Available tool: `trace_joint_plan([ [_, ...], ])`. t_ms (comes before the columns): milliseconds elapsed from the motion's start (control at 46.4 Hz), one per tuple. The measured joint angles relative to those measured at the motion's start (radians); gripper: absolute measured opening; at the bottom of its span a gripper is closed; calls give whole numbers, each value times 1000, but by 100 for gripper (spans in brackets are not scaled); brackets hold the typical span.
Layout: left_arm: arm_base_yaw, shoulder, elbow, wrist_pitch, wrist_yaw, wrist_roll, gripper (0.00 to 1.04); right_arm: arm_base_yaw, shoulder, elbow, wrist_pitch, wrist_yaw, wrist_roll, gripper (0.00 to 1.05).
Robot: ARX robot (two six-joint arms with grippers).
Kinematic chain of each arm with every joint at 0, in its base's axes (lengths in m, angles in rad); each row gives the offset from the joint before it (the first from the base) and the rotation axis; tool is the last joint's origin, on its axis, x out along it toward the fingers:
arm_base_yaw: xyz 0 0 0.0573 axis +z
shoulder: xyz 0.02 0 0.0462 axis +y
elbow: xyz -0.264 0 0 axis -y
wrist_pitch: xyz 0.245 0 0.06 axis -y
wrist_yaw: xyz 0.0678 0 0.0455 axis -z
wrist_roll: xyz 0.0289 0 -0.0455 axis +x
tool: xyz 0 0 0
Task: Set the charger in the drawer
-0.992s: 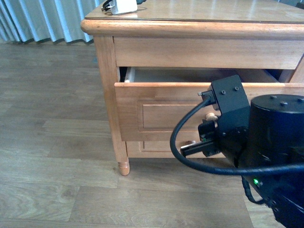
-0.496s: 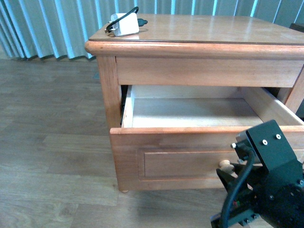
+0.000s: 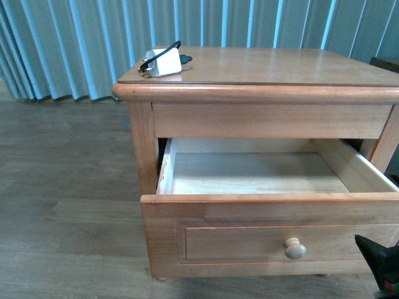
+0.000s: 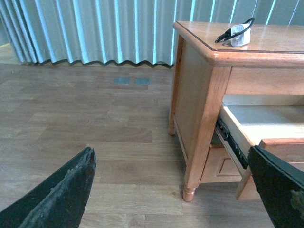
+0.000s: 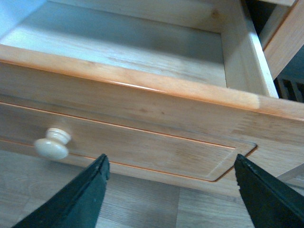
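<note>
Front view showed the charger [image 3: 164,63] lying on top of the cabinet [image 3: 280,65], at about 10 o'clock on that surface, near its left edge. Its black cable [image 3: 163,51] looped over and beside the white body. The drawer [image 3: 268,198] stood pulled out at 6 o'clock below the top. Its pale floor was bare wherever it showed.

**Handling (judged).** The charger was probably light, with a rigid, smooth plastic shell that could slip under a weak pinch. The cable was limp and would trail. The best hold was across the two broad flat faces of the body, not on the cable.

**Tool state.**
- The left gripper [image 4: 170,152] had its fingers spread wide and held nothing. It hung high, at about cabinet-top height, in front of the cabinet and toward its left.
- The right gripper [image 5: 169,161] was likewise spread and empty. It faced the drawer front, close to the knob [image 5: 52,144].

**Surroundings.**
- The overhanging top covered the rear of the drawer, so only its forward part was open from above.
- A dangling cable could snag on the drawer's front rim.
- The curtain [image 3: 75,43] hung at 12 o'clock, well clear.
</note>
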Motion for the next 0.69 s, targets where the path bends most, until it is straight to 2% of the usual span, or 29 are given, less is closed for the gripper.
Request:
trace_joint_plan([
  [86,0,0,0,0,-1,0,99,-54,-227,-26,-169,-68,8,97],
  [108,0,0,0,0,-2,0,99,-67,-274,-27,-205,-81,11,98],
  [280,0,0,0,0,0,0,99,-201,-650,-28,-497,-187,20,96],
  [323,0,0,0,0,-1,0,99,-270,-791,-28,-601,-249,27,96],
  [410,0,0,0,0,-1,0,99,-383,-945,-28,-713,-342,44,96],
  [539,0,0,0,0,-1,0,99,-573,-1062,-28,-797,-483,86,96],
  [690,0,0,0,0,-1,0,99,-795,-1107,-62,-721,-702,187,96],
])
